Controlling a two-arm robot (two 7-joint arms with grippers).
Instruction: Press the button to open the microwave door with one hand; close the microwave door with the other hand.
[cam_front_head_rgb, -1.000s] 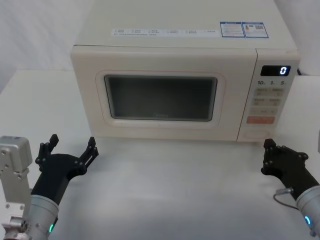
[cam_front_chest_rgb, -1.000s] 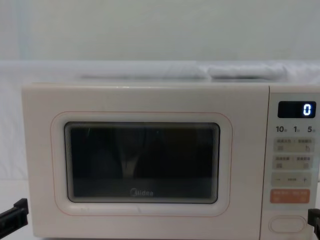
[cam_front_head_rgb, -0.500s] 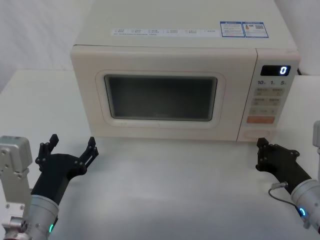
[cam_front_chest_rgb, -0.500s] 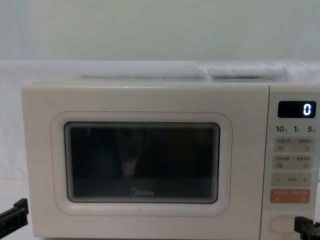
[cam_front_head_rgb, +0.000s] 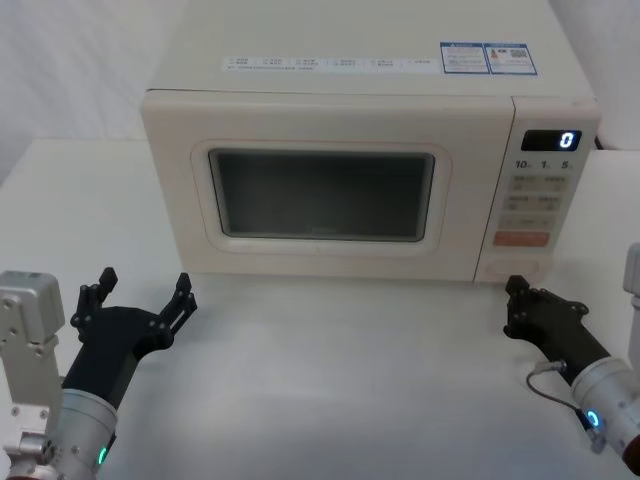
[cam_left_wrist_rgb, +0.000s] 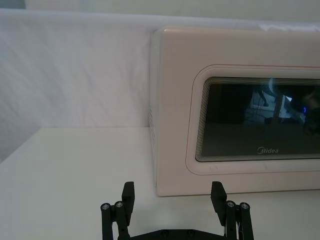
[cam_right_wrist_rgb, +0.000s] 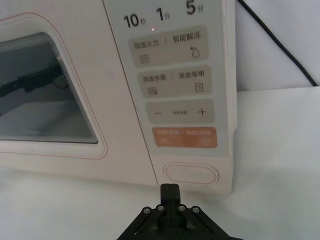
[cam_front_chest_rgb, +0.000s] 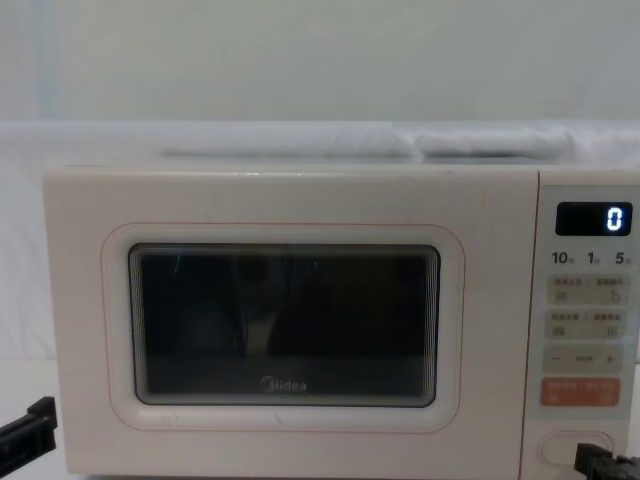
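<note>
Microwave door (cam_front_head_rgb: 310, 190) sat flush and shut on the front of the cream microwave (cam_front_head_rgb: 360, 60), which stood at the back of the white surface (cam_front_head_rgb: 330, 380). The oval release button (cam_right_wrist_rgb: 191, 173) lay at the bottom of the control panel (cam_front_head_rgb: 537, 195), just below the orange key (cam_right_wrist_rgb: 185, 136).

The main risk, as I judge it, was a miss: the right gripper (cam_right_wrist_rgb: 169, 190) sat slightly to one side of the button's centre, so a straight push might land on its edge or on the panel frame and fail to trip the latch. A push aimed too high might strike the orange key instead. A hard shove might also slide the microwave back.

The right gripper had its fingers pinched together into a single tip, low over the surface and pointed at the button, near it but not touching. The left gripper (cam_front_head_rgb: 140, 300) rested low near the microwave's front left corner, fingers spread wide and holding nothing, well apart from the door.
</note>
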